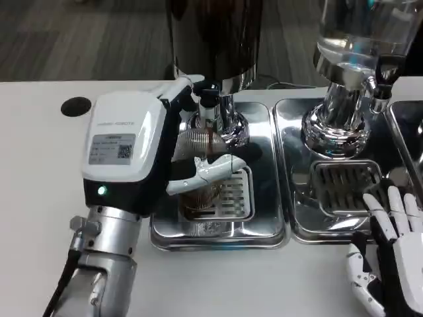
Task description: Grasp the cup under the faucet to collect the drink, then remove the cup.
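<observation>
The left hand (152, 155) works the faucet's lever, its thumb across the front of the clear ribbed cup (200, 173); the cup stands on the drip tray (264, 224) beneath the faucet (210, 109), just right of the palm; the right hand (390, 254) rests well apart, fingers spread, holding nothing.

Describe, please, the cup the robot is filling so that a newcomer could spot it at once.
Find the dark drink dispenser at the back of the table; below it lies a shiny metal tray with a slotted grate. The cup stands on that grate under the faucet. It is the one clear, ribbed cup with brown drink inside.
</observation>
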Controlling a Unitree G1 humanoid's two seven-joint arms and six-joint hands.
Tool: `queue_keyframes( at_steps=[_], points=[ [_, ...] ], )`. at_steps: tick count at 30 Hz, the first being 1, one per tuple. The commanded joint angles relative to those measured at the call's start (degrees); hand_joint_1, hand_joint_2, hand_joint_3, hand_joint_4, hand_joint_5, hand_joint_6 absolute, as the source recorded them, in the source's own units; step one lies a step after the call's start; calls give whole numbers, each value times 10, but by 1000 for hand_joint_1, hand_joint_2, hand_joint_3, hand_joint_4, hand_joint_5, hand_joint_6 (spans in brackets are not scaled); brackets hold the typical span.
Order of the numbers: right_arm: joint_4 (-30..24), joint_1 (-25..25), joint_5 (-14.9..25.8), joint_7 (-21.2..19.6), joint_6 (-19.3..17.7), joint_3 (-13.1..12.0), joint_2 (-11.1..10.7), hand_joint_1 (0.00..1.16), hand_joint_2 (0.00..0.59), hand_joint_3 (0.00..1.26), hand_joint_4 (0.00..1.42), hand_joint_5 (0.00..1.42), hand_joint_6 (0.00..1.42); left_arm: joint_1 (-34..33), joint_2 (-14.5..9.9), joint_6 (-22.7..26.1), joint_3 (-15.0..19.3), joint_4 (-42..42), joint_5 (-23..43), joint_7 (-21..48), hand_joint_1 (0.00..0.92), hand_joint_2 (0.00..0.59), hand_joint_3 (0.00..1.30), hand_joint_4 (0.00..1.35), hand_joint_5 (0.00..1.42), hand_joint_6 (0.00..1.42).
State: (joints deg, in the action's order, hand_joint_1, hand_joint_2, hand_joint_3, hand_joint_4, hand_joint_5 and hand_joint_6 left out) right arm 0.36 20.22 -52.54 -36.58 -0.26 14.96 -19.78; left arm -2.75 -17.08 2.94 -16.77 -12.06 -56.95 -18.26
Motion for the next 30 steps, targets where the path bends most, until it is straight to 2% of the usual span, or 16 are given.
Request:
queue_keyframes(
  at_steps=[1, 6, 9, 21, 25, 30],
  points=[
    [5, -5, -5, 0, -1, 2, -1, 0, 526, 165, 0, 0, 115, 15, -4, 5, -2, 9, -8, 6, 0, 64, 487, 528, 737, 933],
    [7, -9, -3, 1, 0, 2, 1, 0, 526, 165, 0, 0, 115, 12, -7, 5, -2, 7, -12, 8, 0, 64, 486, 527, 737, 933],
    [10, -12, -1, 1, 0, 2, 1, 0, 526, 165, 0, 0, 115, 13, -6, 7, -2, 3, -17, 5, 0, 64, 470, 491, 709, 880],
    [20, -20, 5, 5, -1, 1, 3, 0, 526, 165, 0, 0, 115, 9, -7, 15, 36, -30, -1, 14, 0, 58, 249, 98, 356, 384],
    [19, -21, 5, 6, -2, 2, 3, 0, 525, 165, 0, 0, 115, 15, -10, 10, 47, -36, 11, 11, 0, 57, 211, 34, 314, 338],
    [15, -21, 3, 7, -2, 2, 1, 0, 524, 165, 0, 0, 115, 34, -14, 2, 60, -54, 15, 7, 0, 54, 197, 19, 293, 312]
  ],
)
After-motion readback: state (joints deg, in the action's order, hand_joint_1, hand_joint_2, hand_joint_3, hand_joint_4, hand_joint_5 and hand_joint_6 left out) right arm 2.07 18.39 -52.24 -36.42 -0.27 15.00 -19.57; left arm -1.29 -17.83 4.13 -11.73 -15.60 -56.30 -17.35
